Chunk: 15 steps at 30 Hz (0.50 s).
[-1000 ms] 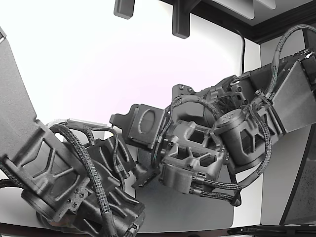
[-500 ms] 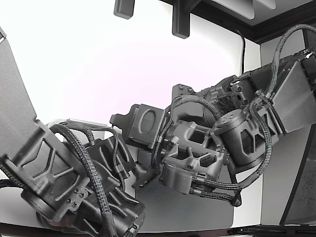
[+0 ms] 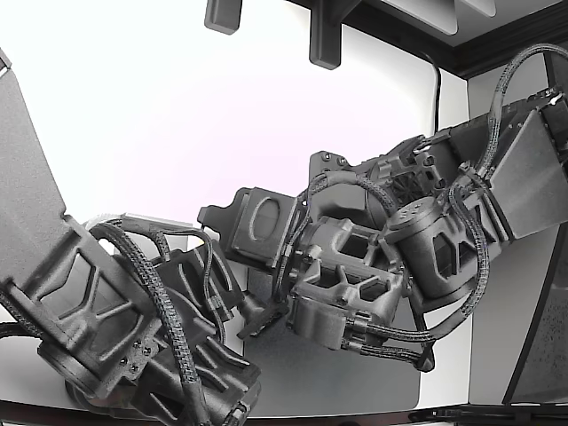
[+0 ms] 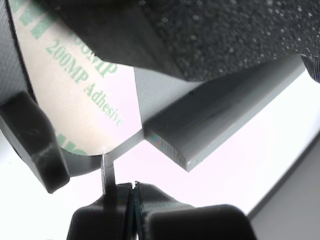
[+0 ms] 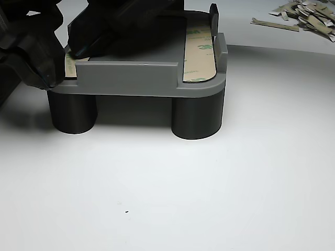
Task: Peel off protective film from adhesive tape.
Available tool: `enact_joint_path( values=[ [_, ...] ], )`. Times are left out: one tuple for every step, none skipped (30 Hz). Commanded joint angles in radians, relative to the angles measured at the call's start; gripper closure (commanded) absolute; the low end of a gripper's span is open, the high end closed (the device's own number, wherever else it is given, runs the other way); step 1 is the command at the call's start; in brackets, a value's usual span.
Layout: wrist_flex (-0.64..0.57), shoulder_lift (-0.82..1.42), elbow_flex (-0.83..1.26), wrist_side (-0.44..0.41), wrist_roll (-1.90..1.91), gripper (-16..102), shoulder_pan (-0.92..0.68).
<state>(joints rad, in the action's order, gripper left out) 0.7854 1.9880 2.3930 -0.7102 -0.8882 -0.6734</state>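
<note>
The adhesive tape's protective film (image 4: 75,85) is beige with green "200MP Adhesive" print and lies flat on the grey fixture (image 4: 220,120). My gripper (image 4: 134,200) sits just off the film's rounded end, its jaws pressed together. A thin grey strip (image 4: 107,172) runs from the film's corner down to one finger; I cannot tell whether it is film. In the other view the dark gripper (image 5: 70,49) hangs over the near end of the left tape strip (image 5: 70,64). A second strip (image 5: 200,47) lies on the fixture's right side.
The fixture (image 5: 131,78) stands on two dark round legs on a white table. A pile of peeled film scraps (image 5: 303,13) lies at the far right. In the exterior view two dark arms (image 3: 115,319) (image 3: 355,266) crowd together and hide the fingertips.
</note>
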Motion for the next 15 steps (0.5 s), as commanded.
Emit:
enact_joint_path(
  values=[
    [-0.005, 0.020, -0.034, 0.003, 0.003, 97, 0.005],
    [-0.005, 0.020, -0.034, 0.005, 0.005, 97, 0.005],
    [-0.005, 0.021, -0.034, 0.005, 0.005, 97, 0.005],
    [-0.006, 0.021, -0.034, 0.006, 0.006, 97, 0.005],
    [-0.006, 0.023, -0.034, 0.006, 0.008, 97, 0.005],
    [-0.006, 0.023, -0.034, 0.006, 0.008, 97, 0.005],
    [-0.006, 0.023, -0.034, 0.008, 0.009, 97, 0.005],
    [-0.006, 0.025, -0.034, 0.008, 0.009, 97, 0.005],
    [-0.008, 0.025, -0.032, 0.009, 0.011, 97, 0.005],
    [-0.008, 0.025, -0.032, 0.009, 0.011, 97, 0.003],
    [-0.008, 0.025, -0.032, 0.009, 0.011, 97, 0.003],
    [-0.008, 0.026, -0.032, 0.011, 0.011, 97, 0.003],
    [-0.008, 0.028, -0.031, 0.011, 0.011, 97, 0.003],
    [-0.008, 0.029, -0.029, 0.011, 0.012, 97, 0.003],
    [-0.008, 0.029, -0.029, 0.012, 0.012, 97, 0.003]
  ],
)
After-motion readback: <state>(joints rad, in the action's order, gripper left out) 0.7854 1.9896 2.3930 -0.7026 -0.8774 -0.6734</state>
